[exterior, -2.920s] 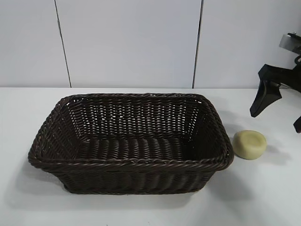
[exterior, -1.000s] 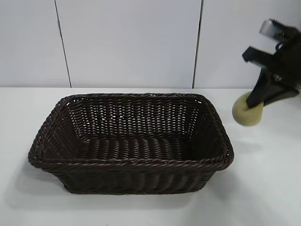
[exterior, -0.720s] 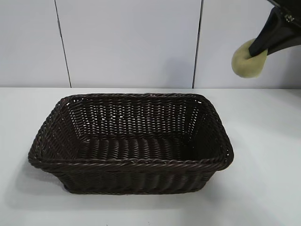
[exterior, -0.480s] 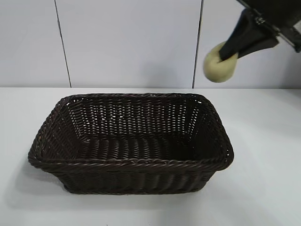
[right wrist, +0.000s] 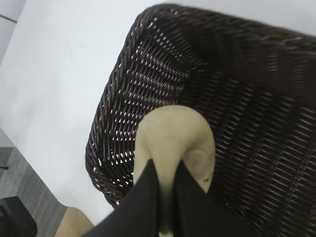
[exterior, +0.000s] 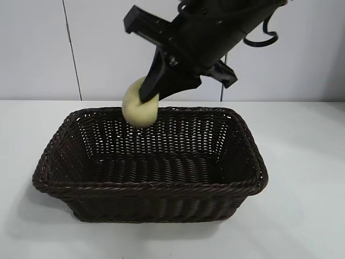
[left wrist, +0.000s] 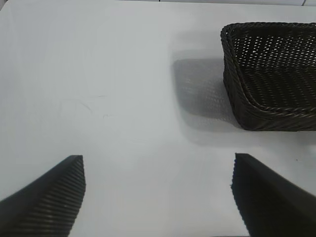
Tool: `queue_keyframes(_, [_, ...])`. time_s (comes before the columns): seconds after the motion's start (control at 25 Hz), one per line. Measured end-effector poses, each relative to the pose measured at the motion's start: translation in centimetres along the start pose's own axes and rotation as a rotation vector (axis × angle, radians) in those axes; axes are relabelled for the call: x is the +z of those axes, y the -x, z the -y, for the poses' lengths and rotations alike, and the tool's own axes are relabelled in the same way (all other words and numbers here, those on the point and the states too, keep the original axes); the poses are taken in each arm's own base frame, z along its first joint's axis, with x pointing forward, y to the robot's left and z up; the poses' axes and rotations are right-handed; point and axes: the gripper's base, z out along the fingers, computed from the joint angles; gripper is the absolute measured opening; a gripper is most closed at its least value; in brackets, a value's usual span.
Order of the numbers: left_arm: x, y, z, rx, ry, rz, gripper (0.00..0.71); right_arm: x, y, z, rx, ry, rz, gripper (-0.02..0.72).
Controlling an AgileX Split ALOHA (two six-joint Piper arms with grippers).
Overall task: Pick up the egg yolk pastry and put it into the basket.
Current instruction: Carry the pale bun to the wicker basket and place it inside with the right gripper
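Note:
The dark brown wicker basket [exterior: 151,186] sits mid-table. My right gripper [exterior: 149,97] is shut on the pale yellow egg yolk pastry [exterior: 138,110] and holds it in the air above the basket's back left part. In the right wrist view the pastry [right wrist: 170,133] is pinched on edge between the black fingers [right wrist: 143,197], with the basket [right wrist: 256,123] below it. My left gripper [left wrist: 158,165] is open and empty over bare table, away from the basket [left wrist: 271,79], and does not show in the exterior view.
A white tiled wall [exterior: 108,48] stands behind the white table [exterior: 302,178]. The right arm [exterior: 215,32] reaches across above the basket from the upper right.
My right gripper closed on the pastry beside the basket's right side, lifted it, and carried it left to above the basket's back left part.

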Motion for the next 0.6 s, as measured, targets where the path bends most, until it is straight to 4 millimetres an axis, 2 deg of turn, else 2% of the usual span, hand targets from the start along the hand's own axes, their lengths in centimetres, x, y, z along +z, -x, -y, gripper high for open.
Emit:
queue_keyframes(0.16, [0.0,0.0,0.0,0.001,0.000,0.000,0.592,1.5,-0.3,1.0,0.015,-0.043,-0.023,0.030])
queue_keyframes(0.4, [0.0,0.0,0.0,0.001,0.000,0.000,0.592,5.2,-1.7,2.8,0.094,-0.082,-0.107,0.048])
queue_keyframes(0.48, [0.0,0.0,0.0,0.001,0.000,0.000,0.592,5.7,-2.0,3.1,0.120,-0.087,-0.120,0.097])
queue_keyframes(0.6, [0.0,0.0,0.0,0.001,0.000,0.000,0.592,5.7,-1.9,3.1,0.130,-0.088,-0.117,0.232])
